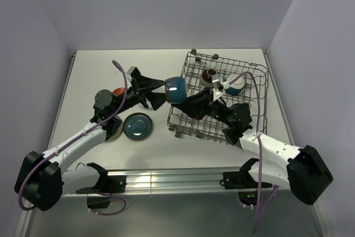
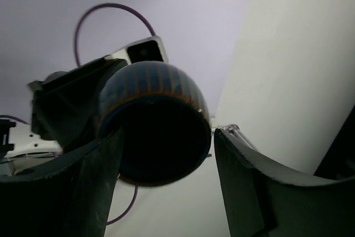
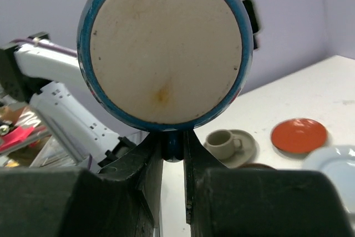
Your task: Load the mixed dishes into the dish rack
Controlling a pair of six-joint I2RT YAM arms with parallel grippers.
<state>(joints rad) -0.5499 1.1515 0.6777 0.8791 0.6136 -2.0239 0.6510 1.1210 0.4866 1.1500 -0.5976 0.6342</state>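
The cream-and-teal mug (image 3: 166,48), judged rigid, slick and breakable, is pinched at its handle by the right gripper (image 3: 173,142); the left gripper (image 2: 166,142) stands parted.

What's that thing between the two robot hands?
A blue mug, seen in the top view: the right hand pinches its handle, and the left hand stands open around it.

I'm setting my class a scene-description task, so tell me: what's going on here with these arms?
Both arms meet at a blue mug held up beside the dish rack. The right gripper pinches the mug's handle, while the left gripper is open around it, which looks like a handover. A brown bowl and a cream and teal bowl sit in the rack; a dark teal plate lies outside it.
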